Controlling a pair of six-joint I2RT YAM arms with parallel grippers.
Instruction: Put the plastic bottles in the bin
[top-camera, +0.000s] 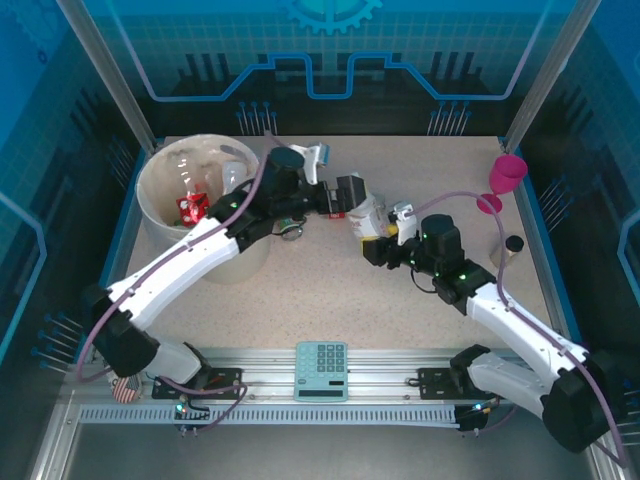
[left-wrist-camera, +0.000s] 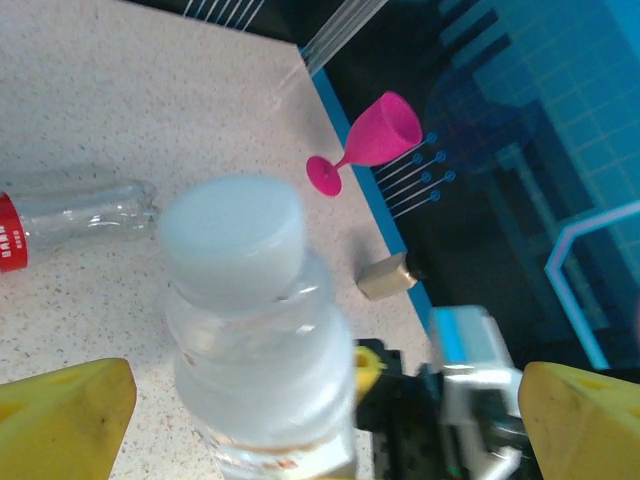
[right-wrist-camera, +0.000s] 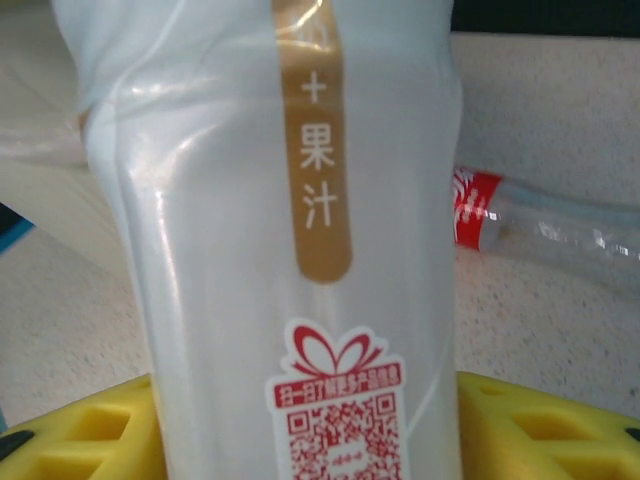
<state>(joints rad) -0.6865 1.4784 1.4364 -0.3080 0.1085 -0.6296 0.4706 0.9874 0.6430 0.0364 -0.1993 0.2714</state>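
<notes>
Speckled surface (top-camera: 300, 300) holds the bin (top-camera: 160, 215) at far left, bottles (top-camera: 192, 208) inside. Right tool (right-wrist-camera: 305, 430) clamps a white bottle (top-camera: 366, 212) mid-surface, right of the bin; left tool (left-wrist-camera: 325, 420), fingers (left-wrist-camera: 60, 420) spread, flanks its cap (left-wrist-camera: 232, 235) without touching.

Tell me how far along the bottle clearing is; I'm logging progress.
Done: a red-labelled bottle lies in the bin. In hand: the right gripper holds a white bottle, with the open left gripper around its cap. Left: that bottle must reach the bin, and a clear bottle lies on the table.
</notes>
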